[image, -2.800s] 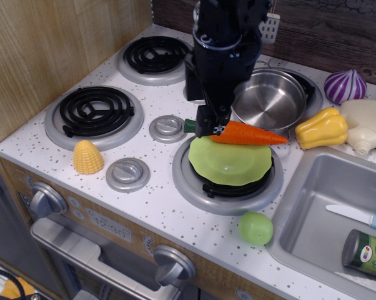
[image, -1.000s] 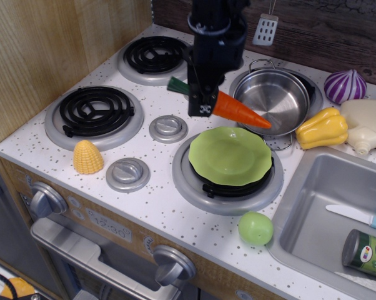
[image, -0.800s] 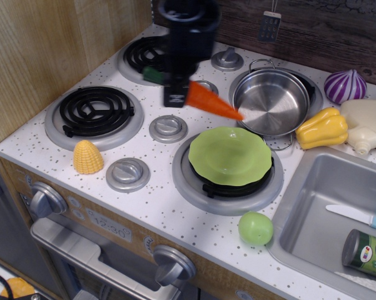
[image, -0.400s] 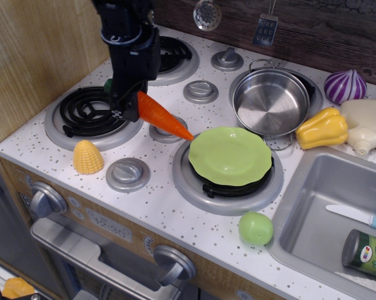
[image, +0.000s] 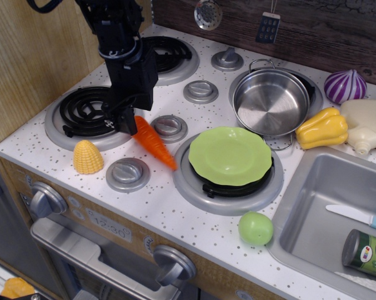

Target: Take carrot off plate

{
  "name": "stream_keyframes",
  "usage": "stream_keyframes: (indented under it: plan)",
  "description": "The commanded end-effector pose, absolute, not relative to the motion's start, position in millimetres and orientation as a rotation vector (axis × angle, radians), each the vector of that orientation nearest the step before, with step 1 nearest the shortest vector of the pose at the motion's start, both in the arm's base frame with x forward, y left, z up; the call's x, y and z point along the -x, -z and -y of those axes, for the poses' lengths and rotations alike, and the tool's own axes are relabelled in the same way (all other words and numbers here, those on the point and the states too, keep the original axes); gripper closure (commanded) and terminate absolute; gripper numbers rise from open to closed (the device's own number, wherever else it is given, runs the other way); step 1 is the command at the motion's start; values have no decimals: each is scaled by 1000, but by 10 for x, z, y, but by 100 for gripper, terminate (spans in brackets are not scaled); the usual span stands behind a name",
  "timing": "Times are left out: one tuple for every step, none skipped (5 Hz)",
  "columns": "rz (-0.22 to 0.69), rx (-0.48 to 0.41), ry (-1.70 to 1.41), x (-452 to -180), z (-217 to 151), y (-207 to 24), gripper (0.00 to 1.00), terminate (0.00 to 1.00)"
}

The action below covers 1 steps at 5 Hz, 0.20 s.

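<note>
The orange carrot [image: 154,143] slants down to the right, its tip close to the white stovetop between the front left coil burner and the plate. My gripper [image: 129,122] is shut on its stem end, which the fingers hide. The light green scalloped plate [image: 230,155] sits on the front right burner, a short way right of the carrot's tip, with nothing on it.
A yellow corn cob [image: 88,156] lies front left by the coil burner [image: 91,111]. A steel pot [image: 270,100] stands behind the plate. A yellow pepper [image: 322,129], purple onion [image: 345,85] and green ball fruit [image: 255,227] lie right, by the sink [image: 338,219].
The carrot was lifted off the plate, carried up and left across the stove, then lowered. It now hangs left of the plate, just over the stovetop.
</note>
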State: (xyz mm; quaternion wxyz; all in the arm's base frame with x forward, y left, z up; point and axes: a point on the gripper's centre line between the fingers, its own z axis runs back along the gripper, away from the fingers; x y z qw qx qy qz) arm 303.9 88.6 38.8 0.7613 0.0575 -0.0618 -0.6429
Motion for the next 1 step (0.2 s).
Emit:
stream_keyframes:
  plan:
    - [155,-173,1421,-3121,-944,-496,0,100]
